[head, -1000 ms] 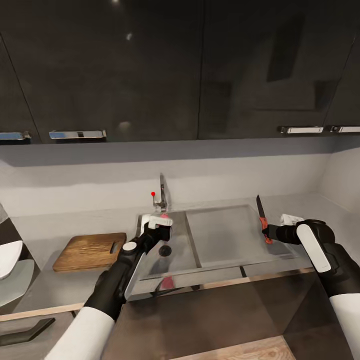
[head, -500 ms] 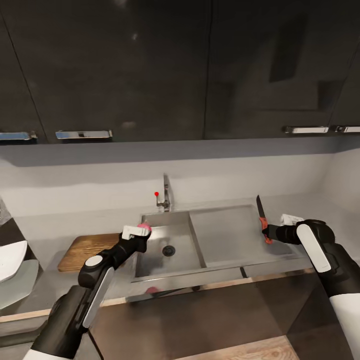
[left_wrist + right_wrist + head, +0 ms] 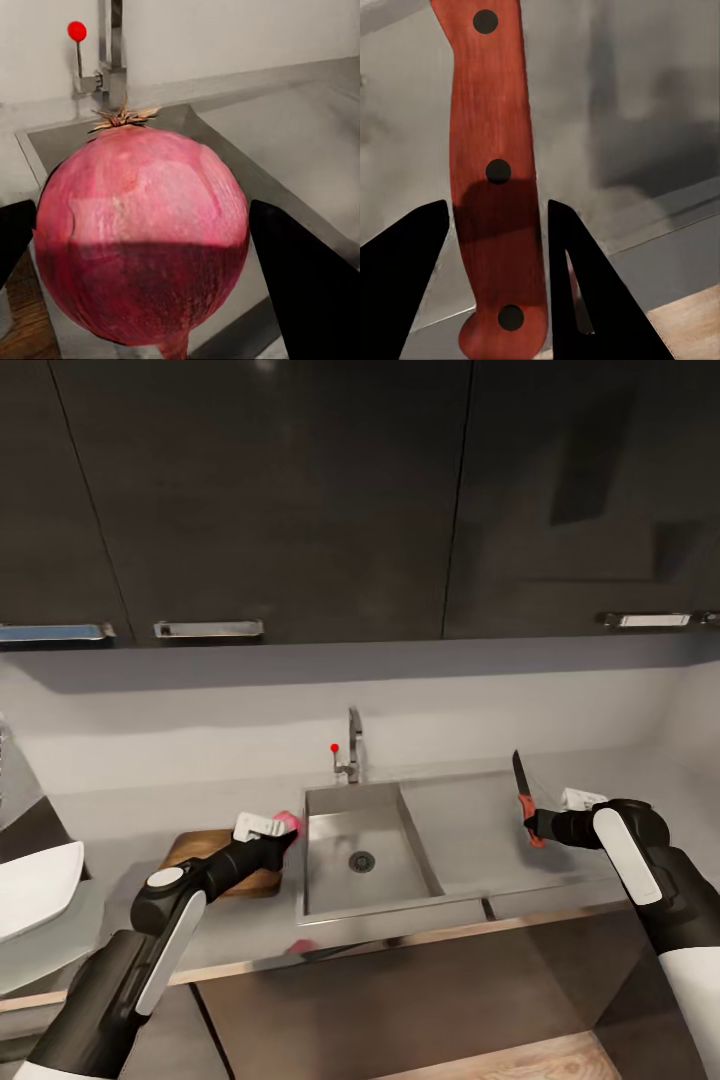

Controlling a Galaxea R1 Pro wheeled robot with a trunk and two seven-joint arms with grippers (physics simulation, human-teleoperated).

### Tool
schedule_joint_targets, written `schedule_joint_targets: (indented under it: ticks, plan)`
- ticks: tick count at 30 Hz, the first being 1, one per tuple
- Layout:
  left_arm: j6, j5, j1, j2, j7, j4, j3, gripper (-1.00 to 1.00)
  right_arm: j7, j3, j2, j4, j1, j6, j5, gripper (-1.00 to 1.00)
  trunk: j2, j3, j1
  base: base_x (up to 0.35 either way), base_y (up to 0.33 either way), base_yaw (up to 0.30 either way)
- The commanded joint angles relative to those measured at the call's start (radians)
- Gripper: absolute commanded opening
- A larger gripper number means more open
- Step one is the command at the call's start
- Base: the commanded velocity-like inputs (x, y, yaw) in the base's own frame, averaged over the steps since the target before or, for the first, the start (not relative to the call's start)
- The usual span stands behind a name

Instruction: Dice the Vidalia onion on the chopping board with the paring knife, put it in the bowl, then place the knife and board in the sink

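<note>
Left gripper (image 3: 285, 827): pinching the Vidalia onion (image 3: 142, 240), carried just left of the sink (image 3: 420, 838), over the chopping board's (image 3: 190, 848) near corner.
Right gripper (image 3: 533, 825): pinching the paring knife (image 3: 522, 790) by its red handle, blade up, over the sink's draining part.
Risk: the round onion may roll off the board if let go off-centre; the raised blade could clip the tap (image 3: 353, 745).
Sink: basin holds nothing.
Bowl (image 3: 35, 875): far left of the sink on the desk (image 3: 120, 900); contents cannot be told.

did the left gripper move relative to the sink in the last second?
Yes. The left gripper went from over the sink basin leftward, carrying the onion toward the chopping board.
</note>
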Motion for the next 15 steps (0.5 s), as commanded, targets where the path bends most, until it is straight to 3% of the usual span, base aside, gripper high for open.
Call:
schedule_joint_targets:
  ticks: [1,8,11,15]
  plan:
    - [0.007,0.005,-0.001,0.001,0.001,-0.001,-0.001,-1.0,-0.011,0.002,-0.001,-0.001,-0.001,0.003,-0.01,-1.0,-0.003,-0.002,0.001,0.0,0.312,0.0]
    - [0.012,0.005,-0.001,0.0,0.002,0.002,0.0,-1.0,-0.011,0.003,0.0,-0.001,-0.001,0.003,-0.01,-1.0,-0.003,-0.002,0.001,0.0,0.319,0.0]
    - [0.054,0.005,-0.001,-0.004,0.002,0.003,0.003,-1.0,-0.011,0.003,0.0,-0.001,-0.001,0.003,-0.01,-1.0,-0.003,-0.002,0.001,0.0,0.309,0.0]
    - [0.078,0.005,-0.001,-0.006,0.003,0.003,0.005,-1.0,-0.011,0.002,0.0,-0.001,-0.001,0.003,-0.01,-1.0,-0.003,-0.002,0.001,0.0,0.113,0.0]
